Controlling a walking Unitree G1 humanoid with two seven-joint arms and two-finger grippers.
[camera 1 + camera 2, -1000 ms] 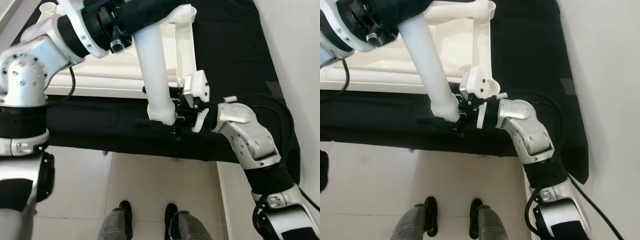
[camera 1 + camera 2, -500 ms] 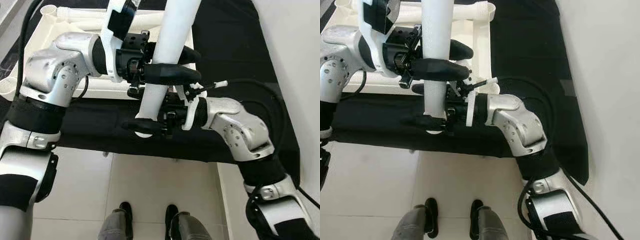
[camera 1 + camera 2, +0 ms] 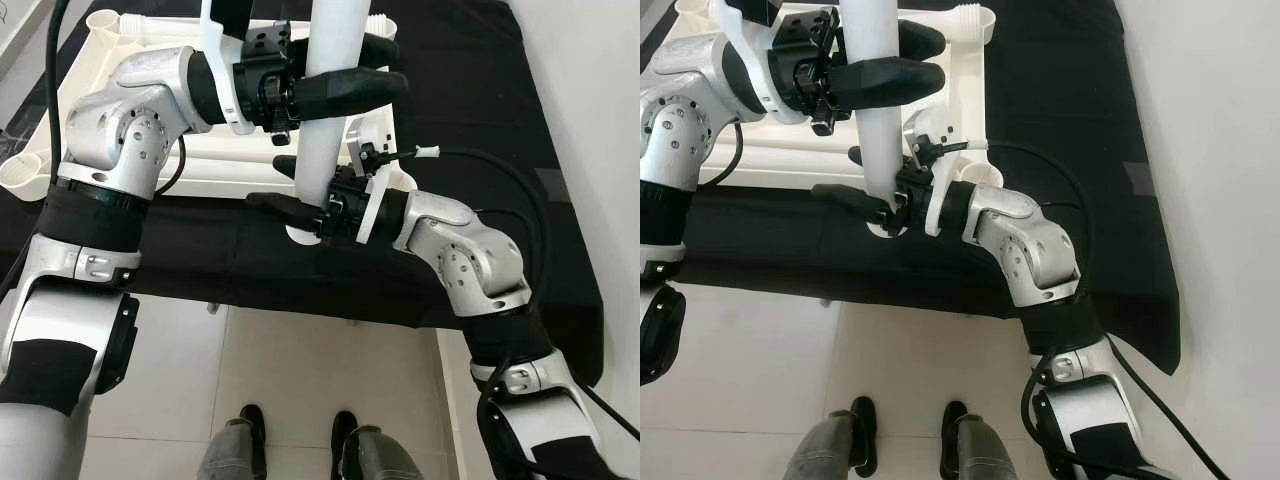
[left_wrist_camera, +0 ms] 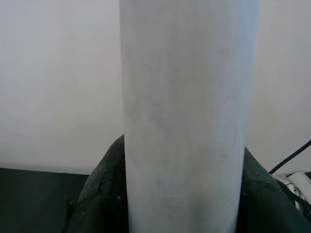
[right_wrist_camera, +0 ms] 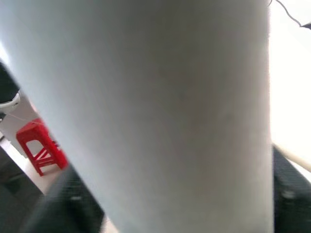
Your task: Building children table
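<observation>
A white plastic table leg (image 3: pixel 327 130) stands nearly upright in front of me, over the black cloth. My left gripper (image 3: pixel 378 66) is shut on its upper part, one black finger on each side. Lower down, my right gripper (image 3: pixel 270 183) is shut on the leg just above its bottom end (image 3: pixel 300 232). The white tabletop (image 3: pixel 200 170) lies upside down on the cloth behind the leg, with leg sockets at its corners (image 3: pixel 102 18). Both wrist views show the leg (image 4: pixel 187 121) up close (image 5: pixel 160 111) between dark fingers.
The black cloth (image 3: pixel 470 110) covers a low surface whose front edge meets the tiled floor (image 3: pixel 300 360). A person's shoes (image 3: pixel 250 425) stand on the tiles near me. A white wall (image 3: pixel 590 120) is at the right. A red stool (image 5: pixel 41 145) is in the right wrist view.
The leg has swung from a slant to nearly upright. My left gripper has slid to the leg's upper part, and my right gripper has closed on its lower end and shifted slightly.
</observation>
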